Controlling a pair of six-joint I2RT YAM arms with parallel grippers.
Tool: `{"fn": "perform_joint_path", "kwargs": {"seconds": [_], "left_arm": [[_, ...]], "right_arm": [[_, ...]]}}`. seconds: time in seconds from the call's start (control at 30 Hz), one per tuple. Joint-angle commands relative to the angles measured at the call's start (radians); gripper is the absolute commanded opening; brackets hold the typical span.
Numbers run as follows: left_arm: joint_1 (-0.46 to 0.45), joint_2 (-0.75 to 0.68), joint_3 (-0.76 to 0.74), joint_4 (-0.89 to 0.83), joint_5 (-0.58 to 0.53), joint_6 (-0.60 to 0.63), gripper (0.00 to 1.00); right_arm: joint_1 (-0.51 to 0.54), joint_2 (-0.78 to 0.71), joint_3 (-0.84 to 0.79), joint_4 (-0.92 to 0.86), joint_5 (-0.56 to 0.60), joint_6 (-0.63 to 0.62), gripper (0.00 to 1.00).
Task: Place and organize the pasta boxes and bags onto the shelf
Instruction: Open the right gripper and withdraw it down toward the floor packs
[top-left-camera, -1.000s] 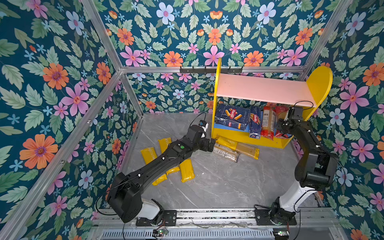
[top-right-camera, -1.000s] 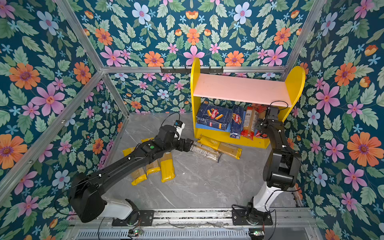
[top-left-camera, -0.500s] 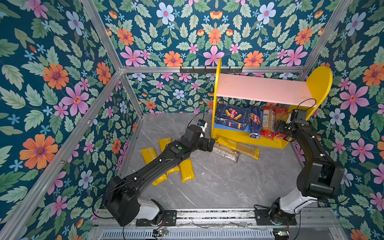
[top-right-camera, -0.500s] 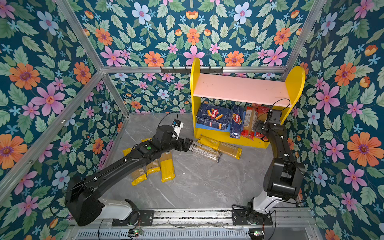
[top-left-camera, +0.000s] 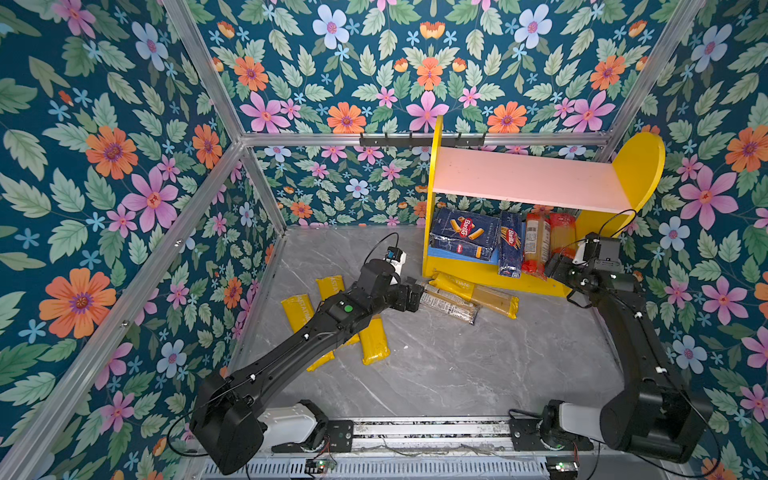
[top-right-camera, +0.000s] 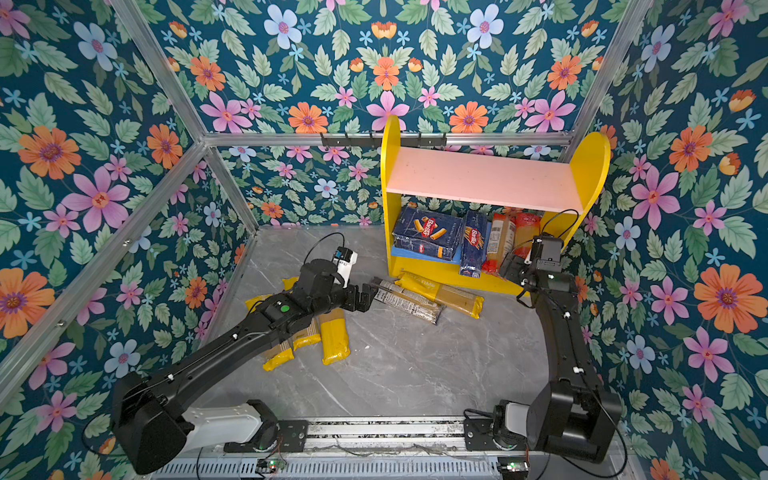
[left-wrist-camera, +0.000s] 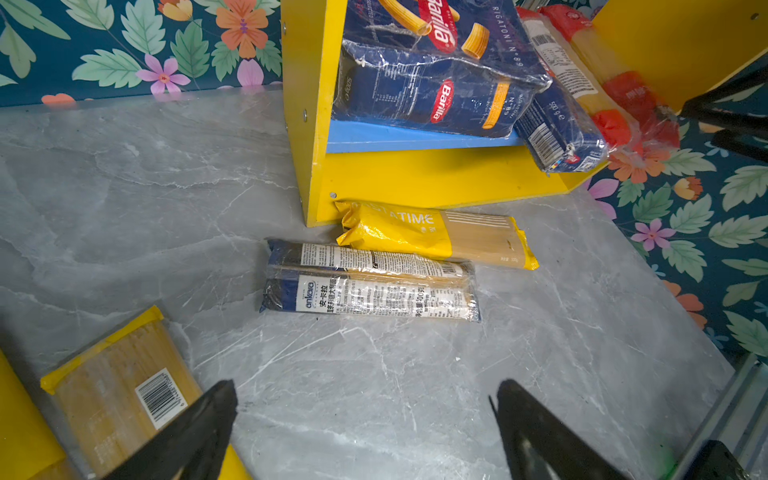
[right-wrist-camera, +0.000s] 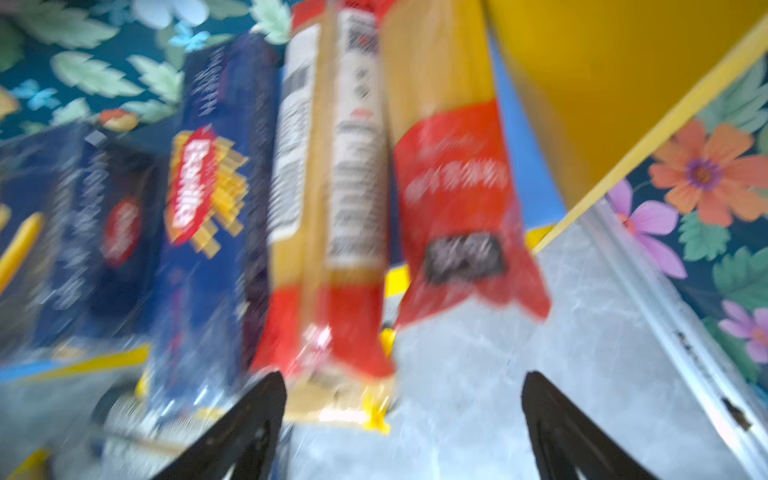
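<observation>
The shelf (top-left-camera: 523, 178) stands at the back right. On its blue lower board lean the wide pasta box (top-left-camera: 463, 239), the narrow box (top-left-camera: 510, 245) and two red-ended bags (top-left-camera: 536, 245). My right gripper (top-left-camera: 555, 266) is open just in front of the red-ended bags (right-wrist-camera: 453, 187), holding nothing. My left gripper (top-left-camera: 415, 295) hangs open over the floor, close to the dark end of the white-label bag (left-wrist-camera: 370, 297). A yellow-ended bag (left-wrist-camera: 436, 232) lies behind that one, against the shelf's base. The left gripper (left-wrist-camera: 361, 390) has only bare floor between its fingers.
Several yellow-ended bags (top-left-camera: 374, 340) lie on the grey floor (top-left-camera: 457, 365) partly under my left arm. Flowered walls close in left, back and right; the right wall (top-left-camera: 706, 249) is close to my right arm. The pink upper board (top-right-camera: 478, 178) is bare.
My right gripper has opened and drawn back a little from the red-ended bags on the shelf. The left arm has hardly moved and stays open.
</observation>
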Motion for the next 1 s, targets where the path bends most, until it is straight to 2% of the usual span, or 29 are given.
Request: {"fn": "perform_joint_path", "kwargs": {"seconds": [0.0,0.17,0.33,0.47,0.63,0.73,0.97], "left_arm": [[0.001,-0.046,-0.035,-0.013,-0.009,-0.028,1.0],[0.001,-0.15,-0.119,-0.03,-0.021,-0.061,1.0],[0.001,-0.29,-0.228,-0.065,-0.038,-0.117,1.0],[0.001,-0.399,-0.303,-0.105,-0.064,-0.164,1.0],[0.001,-0.528,-0.367,-0.156,-0.09,-0.211,1.0],[0.001,-0.576,-0.381,-0.185,-0.109,-0.229,1.0],[0.001,-0.578,-0.391,-0.211,-0.154,-0.243,1.0]], "right_arm": [[0.066,-0.087,-0.042,-0.08,0.031,0.056,0.9],[0.241,-0.259,-0.139,-0.16,0.07,0.148,0.92],[0.534,-0.375,-0.206,-0.222,0.168,0.28,0.94],[0.755,-0.387,-0.255,-0.221,0.258,0.38,0.98],[1.001,-0.315,-0.294,-0.181,0.362,0.488,0.99],[1.042,-0.236,-0.302,-0.142,0.356,0.505,0.99],[1.014,-0.085,-0.319,-0.006,0.354,0.489,0.99]]}}
